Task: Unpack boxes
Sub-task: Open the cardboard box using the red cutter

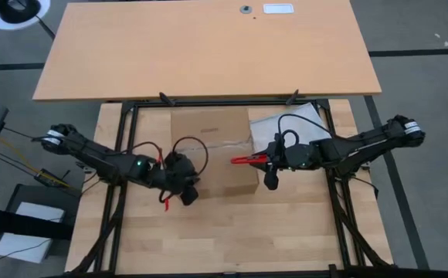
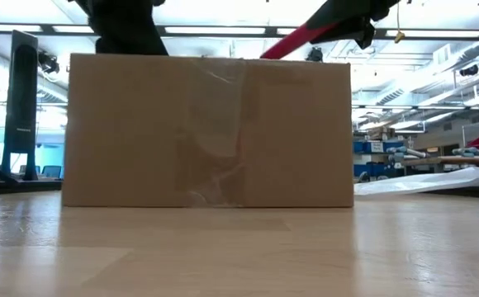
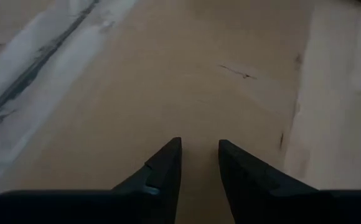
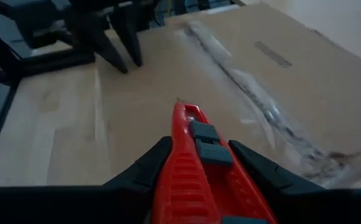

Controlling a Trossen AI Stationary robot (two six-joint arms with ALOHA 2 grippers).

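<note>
The brown cardboard box (image 1: 212, 150) stands closed on the wooden table (image 1: 208, 232), resting on its bottom face. A clear tape strip (image 4: 249, 87) runs along its top seam and down its near face (image 2: 215, 124). My left gripper (image 3: 199, 158) is above the box top near its near left corner (image 1: 185, 189). It is open, with a narrow gap and nothing between the fingers. My right gripper (image 4: 196, 168) reaches in from the table's right, over the box's right part. It is shut on a red box cutter (image 1: 249, 161). My left gripper points slanting down at the box top (image 3: 230, 74); whether its fingertips (image 4: 115, 53) touch the cardboard, I cannot tell. My right gripper pinches the red cutter's handle (image 4: 193, 180) between its two fingers. The cutter lies along the fingers, and its front end (image 4: 180, 109) points toward the table's left, slanting down over the box top. Whether that end touches the box cannot be told.
A white plastic bag (image 1: 293, 123) lies on the table beside the box's far right corner and also shows in the low view (image 2: 421, 181). A large light wooden desk (image 1: 208, 46) stands beyond the far edge. The near half of the table (image 2: 239, 247) is bare wood.
</note>
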